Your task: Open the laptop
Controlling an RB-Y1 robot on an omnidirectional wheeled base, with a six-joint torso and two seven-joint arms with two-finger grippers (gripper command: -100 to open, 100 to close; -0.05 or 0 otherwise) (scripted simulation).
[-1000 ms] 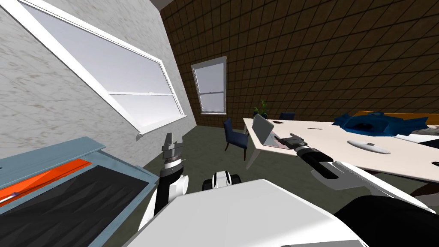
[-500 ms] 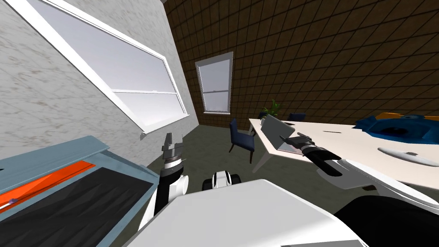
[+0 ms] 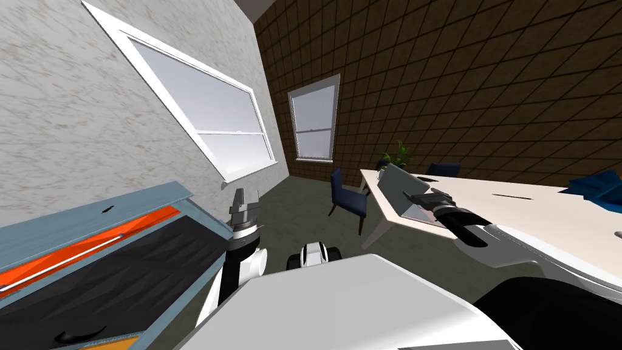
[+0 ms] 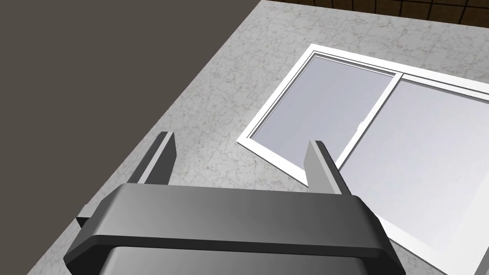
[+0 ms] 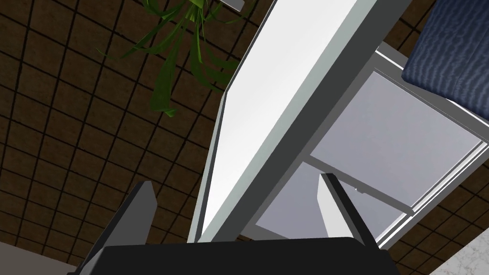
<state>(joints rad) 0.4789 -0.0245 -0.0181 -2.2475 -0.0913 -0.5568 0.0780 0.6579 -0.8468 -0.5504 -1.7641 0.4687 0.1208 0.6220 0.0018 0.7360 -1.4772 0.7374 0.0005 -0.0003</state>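
1. The laptop sits at the near left corner of the table, lid partly raised.
2. The right end effector is at the lid, its spread fingers straddling the lid's edge, not clamped.
3. The left end effector is held up well left of the table, fingers apart.
4. Judged step: swinging the lid open. Next, push it further back without shifting the base.

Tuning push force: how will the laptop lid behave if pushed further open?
Lid looks thin and rigid, so it should swing as one piece. The laptop sits near the table edge, so its base may slide.
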